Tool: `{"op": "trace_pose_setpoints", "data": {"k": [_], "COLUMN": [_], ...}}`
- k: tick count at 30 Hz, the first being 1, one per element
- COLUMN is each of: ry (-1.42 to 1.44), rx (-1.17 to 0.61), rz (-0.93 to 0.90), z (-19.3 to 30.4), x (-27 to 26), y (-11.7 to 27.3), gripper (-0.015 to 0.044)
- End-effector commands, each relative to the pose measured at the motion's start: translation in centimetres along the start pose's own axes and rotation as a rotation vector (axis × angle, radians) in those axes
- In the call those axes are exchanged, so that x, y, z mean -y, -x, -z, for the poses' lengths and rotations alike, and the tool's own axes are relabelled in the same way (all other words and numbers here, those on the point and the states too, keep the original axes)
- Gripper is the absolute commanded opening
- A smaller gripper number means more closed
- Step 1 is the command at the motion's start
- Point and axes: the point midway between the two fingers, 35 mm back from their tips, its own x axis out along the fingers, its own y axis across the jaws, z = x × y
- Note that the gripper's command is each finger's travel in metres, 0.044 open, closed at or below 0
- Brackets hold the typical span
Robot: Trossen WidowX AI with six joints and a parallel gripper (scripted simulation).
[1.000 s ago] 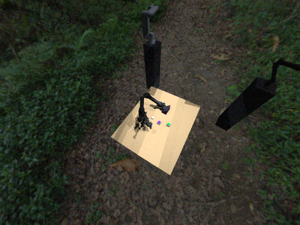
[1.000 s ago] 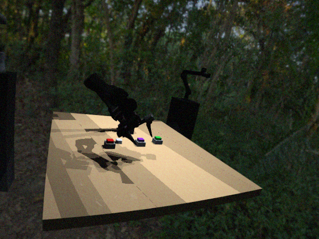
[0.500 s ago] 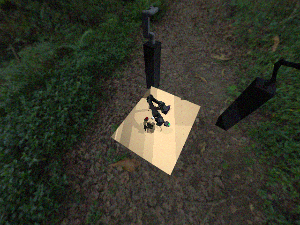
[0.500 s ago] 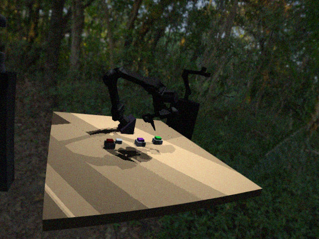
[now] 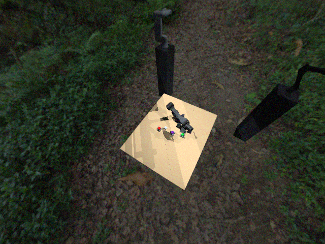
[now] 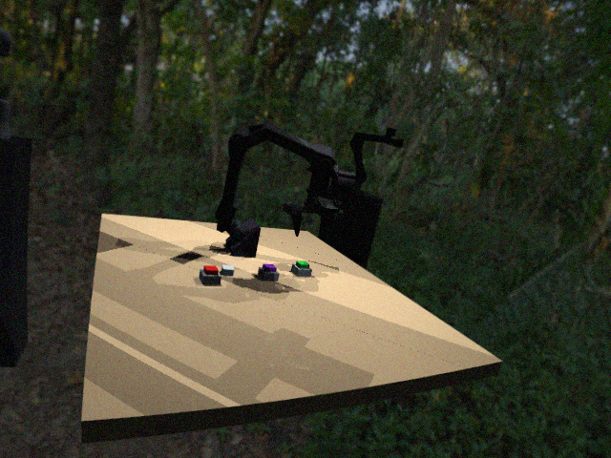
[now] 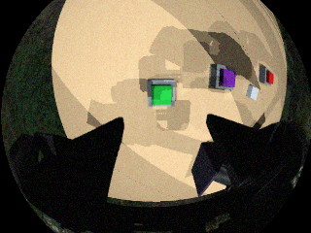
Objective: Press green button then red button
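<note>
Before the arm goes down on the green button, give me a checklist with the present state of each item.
1. Gripper lined up over the green button: ok; in the wrist view the button sits just ahead of the gap between the fingers.
2. Gripper empty: ok; the fingers stand open with nothing between them.
3. Green button not pressed yet: ok; in the exterior view the fingertips hang well above it.
4. Purple button out of the way: ok; it sits off to one side, apart from the green one.
5. White block untouched: ok; it lies beside the red button, far from the gripper.
6. Fingers narrow enough to press one button only: cannot tell.
</note>
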Motion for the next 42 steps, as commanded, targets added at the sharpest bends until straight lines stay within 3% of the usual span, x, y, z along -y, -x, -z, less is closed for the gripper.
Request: {"op": "trace_pose_setpoints", "data": {"k": [1,4,13,42], "ry": [-0.011,-0.012,-0.012,-0.012], "rx": [0.003,0.003,0.003,0.004], "rz": [0.012,0.014,0.014,0.015], "z": [-0.2,-0.1,-0.1,-0.1], "x": [-0.1,0.1,0.1,0.2], "y": [-2.2,-5.8,-6.1,-9.1], "gripper": [0.0321,0.0243,0.002,0.002]}}
